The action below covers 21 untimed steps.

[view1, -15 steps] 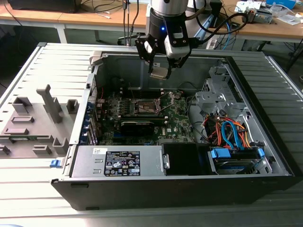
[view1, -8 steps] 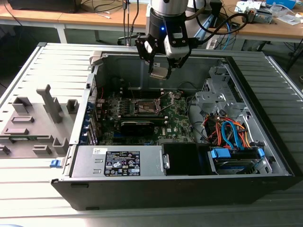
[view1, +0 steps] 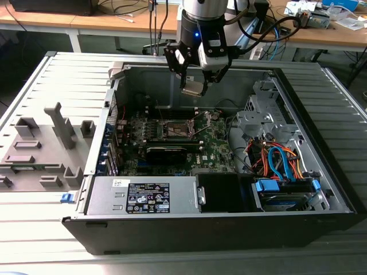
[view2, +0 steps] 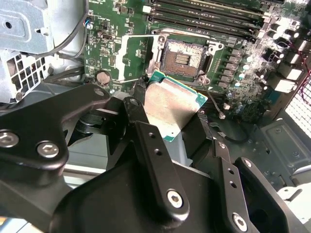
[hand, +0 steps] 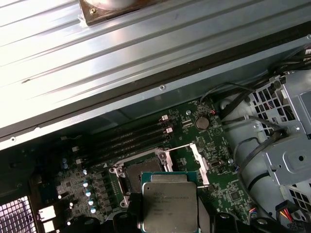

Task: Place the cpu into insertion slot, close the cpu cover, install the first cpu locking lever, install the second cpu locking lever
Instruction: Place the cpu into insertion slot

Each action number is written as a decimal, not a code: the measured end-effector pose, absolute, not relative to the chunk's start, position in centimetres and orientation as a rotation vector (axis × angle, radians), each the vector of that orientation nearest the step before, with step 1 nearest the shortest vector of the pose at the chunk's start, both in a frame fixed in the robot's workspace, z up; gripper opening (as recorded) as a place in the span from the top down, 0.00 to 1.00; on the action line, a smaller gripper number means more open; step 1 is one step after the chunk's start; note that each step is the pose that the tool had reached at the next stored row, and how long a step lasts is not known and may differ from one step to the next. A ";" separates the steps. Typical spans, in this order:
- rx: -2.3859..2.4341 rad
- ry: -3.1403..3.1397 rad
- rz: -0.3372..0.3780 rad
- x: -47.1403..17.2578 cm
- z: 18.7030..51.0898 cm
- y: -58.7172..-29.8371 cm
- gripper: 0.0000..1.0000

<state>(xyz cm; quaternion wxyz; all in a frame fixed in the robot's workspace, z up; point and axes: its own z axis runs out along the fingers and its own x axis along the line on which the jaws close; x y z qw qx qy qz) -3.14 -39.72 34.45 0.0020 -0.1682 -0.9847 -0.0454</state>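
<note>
One robot arm reaches down into an open desktop computer case (view1: 321, 189) lying on a ribbed grey bench (view1: 34, 86). Its black hand (view1: 194, 86) is closed on the cpu (view1: 193, 88), gripping the small silver-topped chip by its edges between two fingers (view2: 146, 131). The cpu hangs in the air above the green motherboard (view1: 215, 143), well above the insertion slot (view1: 176, 127) and apart from it. In both wrist views the slot (view2: 184, 56) is bare, its dark centre showing, and the cpu cover (view2: 129, 58) stands swung open beside it. In the first wrist view faint print marks the cpu's metal top (hand: 167, 201). In the exterior view a black and white printed label sits on the silver power supply (view1: 143, 197) at the case's near side.
</note>
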 end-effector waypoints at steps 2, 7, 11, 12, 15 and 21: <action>-0.535 -3.089 -0.143 -3.1 34.4 -39.7 0.45; -0.548 -3.087 -0.143 -3.1 34.4 -39.7 0.45; -0.568 -3.084 -0.143 -3.1 34.4 -39.7 0.45; -0.570 -3.083 -0.143 -3.1 34.4 -39.7 0.45; -0.579 -3.082 -0.143 -3.1 34.4 -39.7 0.45; -0.599 -3.079 -0.143 -3.1 34.4 -39.7 0.45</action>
